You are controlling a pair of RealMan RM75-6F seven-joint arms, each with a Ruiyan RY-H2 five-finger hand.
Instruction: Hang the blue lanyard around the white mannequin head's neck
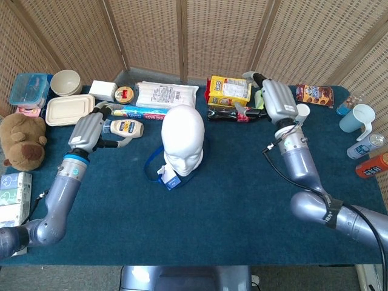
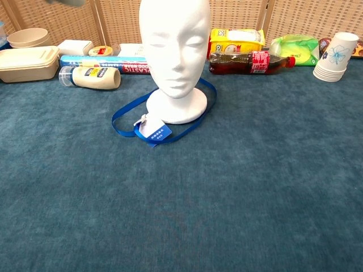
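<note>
The white mannequin head (image 1: 183,139) (image 2: 174,51) stands upright at mid-table. The blue lanyard (image 2: 128,109) (image 1: 149,163) lies on the cloth as a loop around the head's base, its badge (image 2: 153,131) flat in front. My left hand (image 1: 91,128) hovers to the left of the head with its fingers apart and nothing in them. My right hand (image 1: 277,102) hovers to the right, above the back row of items, fingers spread and empty. Only a blurred bit of the left hand (image 2: 71,2) shows at the chest view's top edge.
Behind the head lie a cola bottle (image 2: 249,61), a yellow snack bag (image 2: 235,38), a mayonnaise bottle (image 2: 91,77) and a blue box (image 2: 108,60). Paper cups (image 2: 336,55) stand at the right. A teddy bear (image 1: 23,140) and food containers (image 1: 70,109) sit at the left.
</note>
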